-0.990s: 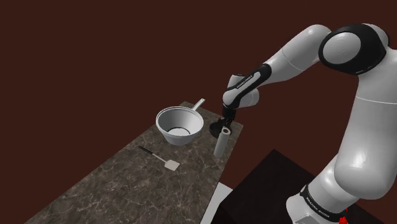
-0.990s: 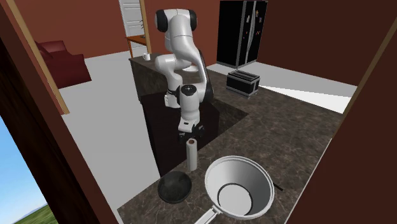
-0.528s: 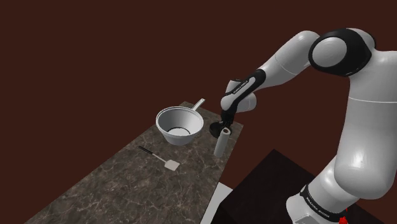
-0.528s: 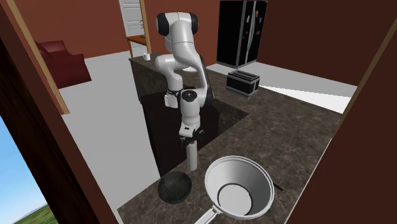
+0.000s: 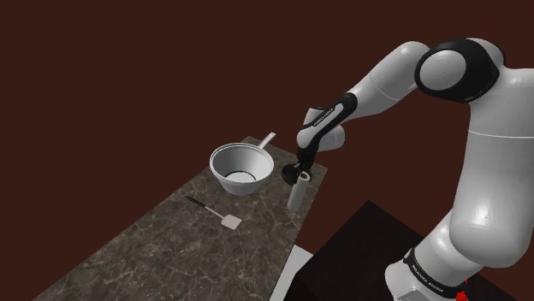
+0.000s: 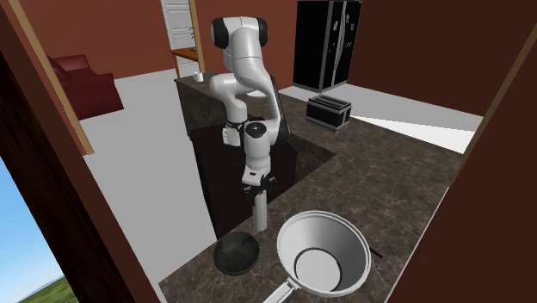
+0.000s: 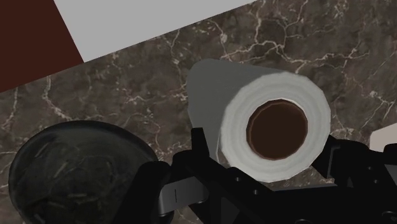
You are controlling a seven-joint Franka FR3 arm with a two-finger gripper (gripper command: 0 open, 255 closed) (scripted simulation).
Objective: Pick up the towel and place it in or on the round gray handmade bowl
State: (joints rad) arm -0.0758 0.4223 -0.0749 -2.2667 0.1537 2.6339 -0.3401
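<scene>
Marble counter (image 5: pixel 171 248), gripper (image 5: pixel 301 167) atop upright towel roll (image 5: pixel 296 195), jaws astride it, cannot tell whether clamped; yet to lift and carry to dark bowl (image 7: pixel 76 172) alongside

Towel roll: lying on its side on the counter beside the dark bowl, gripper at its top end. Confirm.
Not on its side: the towel roll stands upright on the counter beside the dark bowl, gripper at its top end. The second exterior view shows it.

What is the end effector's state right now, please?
End effector: straddling the top of the towel roll; whether it is closed on it cannot be told.
</scene>
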